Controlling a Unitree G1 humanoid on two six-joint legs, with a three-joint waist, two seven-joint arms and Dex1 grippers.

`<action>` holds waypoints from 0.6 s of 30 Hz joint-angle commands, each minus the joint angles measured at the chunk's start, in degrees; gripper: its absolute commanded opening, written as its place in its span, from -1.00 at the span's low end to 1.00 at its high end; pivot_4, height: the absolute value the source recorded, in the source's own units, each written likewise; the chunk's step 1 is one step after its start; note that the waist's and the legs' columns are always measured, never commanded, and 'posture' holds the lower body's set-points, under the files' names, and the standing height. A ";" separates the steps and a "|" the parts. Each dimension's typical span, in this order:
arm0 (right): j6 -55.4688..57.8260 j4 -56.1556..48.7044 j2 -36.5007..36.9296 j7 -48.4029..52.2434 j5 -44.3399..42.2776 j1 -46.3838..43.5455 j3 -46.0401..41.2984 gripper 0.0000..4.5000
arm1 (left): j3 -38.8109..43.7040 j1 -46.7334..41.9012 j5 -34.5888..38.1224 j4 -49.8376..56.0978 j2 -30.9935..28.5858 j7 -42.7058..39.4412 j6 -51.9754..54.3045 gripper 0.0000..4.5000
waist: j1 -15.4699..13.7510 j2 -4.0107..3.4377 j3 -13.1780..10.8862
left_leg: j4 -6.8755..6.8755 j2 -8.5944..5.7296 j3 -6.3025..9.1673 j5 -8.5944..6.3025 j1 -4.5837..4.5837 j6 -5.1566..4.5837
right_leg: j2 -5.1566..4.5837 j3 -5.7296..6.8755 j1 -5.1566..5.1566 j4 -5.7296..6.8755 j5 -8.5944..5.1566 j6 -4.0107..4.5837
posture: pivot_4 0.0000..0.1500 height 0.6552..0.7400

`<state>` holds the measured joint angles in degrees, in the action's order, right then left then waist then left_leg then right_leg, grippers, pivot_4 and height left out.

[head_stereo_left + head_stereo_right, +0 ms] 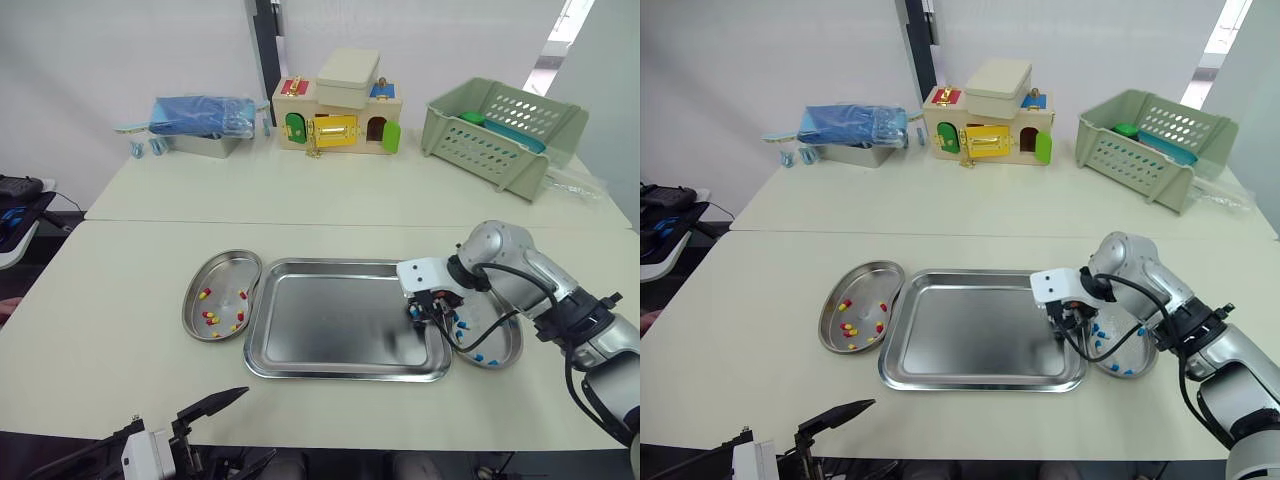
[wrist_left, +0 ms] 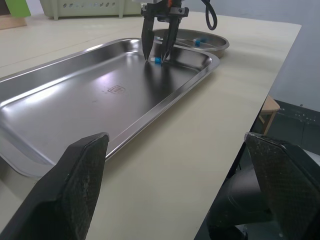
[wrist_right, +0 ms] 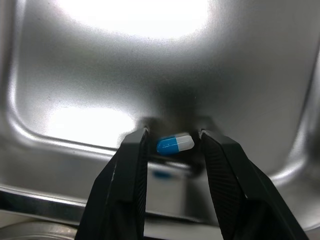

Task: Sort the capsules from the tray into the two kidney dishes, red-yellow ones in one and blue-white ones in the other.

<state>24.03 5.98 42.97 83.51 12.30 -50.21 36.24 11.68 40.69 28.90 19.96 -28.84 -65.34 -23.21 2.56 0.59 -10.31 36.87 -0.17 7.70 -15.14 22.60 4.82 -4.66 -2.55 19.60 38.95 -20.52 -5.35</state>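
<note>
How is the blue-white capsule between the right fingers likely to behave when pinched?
The blue-white capsule looks smooth and rounded, so it may roll or squirt from the fingers. On the polished tray it likely slides easily. Small beside the fingers, probably light.

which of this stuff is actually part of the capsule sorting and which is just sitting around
Part of the job: tray; blue-white capsule in it, between the open right gripper's fingers; left kidney dish with red-yellow capsules; right kidney dish with blue-white capsules.

Just lying about, at the back: wooden latch house; green basket; metal tin with a blue bag.
</note>
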 commanded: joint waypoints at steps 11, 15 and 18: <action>-0.25 -0.57 -0.60 0.26 0.68 0.34 -1.09 -0.87 | -0.15 0.10 0.24 1.98 -0.79 1.74 0.22 1.00 | 0.00 0.00 0.00 | 0.00 0.00 0.00 0.00 0.00 0.00 | 0.00 0.00 0.00 0.00 0.00 0.00 | 1.00 1.00; -0.08 -0.63 -0.76 0.18 0.56 0.28 -1.24 -0.98 | -0.22 -0.09 0.29 2.28 -0.95 2.15 0.66 1.00 | 0.00 0.00 0.00 | 0.00 0.00 0.00 0.00 0.00 0.00 | 0.00 0.00 -0.01 0.00 0.00 0.00 | 1.00 1.00; 0.18 -1.16 -0.87 0.27 -0.05 0.28 -1.75 -0.98 | -0.27 -0.17 0.32 2.32 -1.15 2.35 0.81 1.00 | 0.00 0.00 0.00 | 0.00 0.00 0.00 0.00 -0.01 0.00 | 0.00 0.00 0.00 0.00 0.00 0.00 | 1.00 1.00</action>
<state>24.14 5.98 42.30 83.54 12.32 -50.20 36.08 11.64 40.15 28.90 20.27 -29.44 -63.13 -22.49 2.57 0.59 -10.31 36.87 -0.17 7.70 -15.14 22.60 4.82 -4.66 -2.55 19.60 38.95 -20.52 -5.35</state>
